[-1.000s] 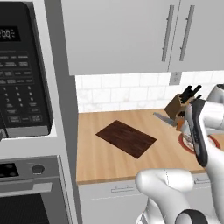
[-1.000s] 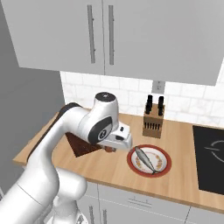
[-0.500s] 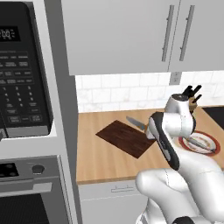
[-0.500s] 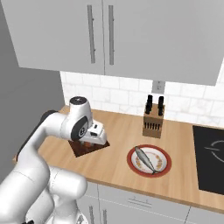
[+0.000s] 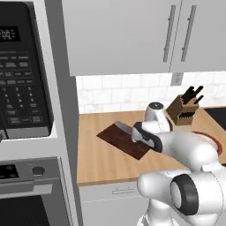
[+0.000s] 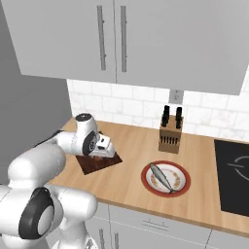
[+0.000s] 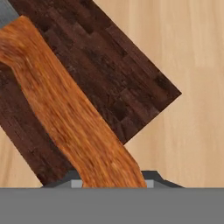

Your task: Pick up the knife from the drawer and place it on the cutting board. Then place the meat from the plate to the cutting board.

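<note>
My gripper (image 5: pixel 137 132) hangs low over the dark brown cutting board (image 5: pixel 125 141), shut on the knife. In the hand view the orange-brown handle of the knife (image 7: pixel 65 109) runs up from between the fingertips (image 7: pixel 151 176) across the cutting board (image 7: pixel 113 65), with a sliver of grey blade at the top left corner. The blade (image 5: pixel 123 128) juts left from the hand, above the board. From the right side the gripper (image 6: pixel 104 148) stands over the cutting board (image 6: pixel 99 164). The silvery meat (image 6: pixel 162 176) lies on the red-rimmed plate (image 6: pixel 147 179). The drawer is in view below the counter edge.
A wooden knife block (image 6: pixel 170 137) with black-handled knives stands at the back of the counter. A black cooktop (image 6: pixel 233 172) lies at the right. A microwave (image 5: pixel 24 70) and oven fill the tall unit on the left. Wall cabinets hang overhead.
The arm has swung left with the knife, from near the plate to over the cutting board, and has come lower. The meat and plate have stayed put.
</note>
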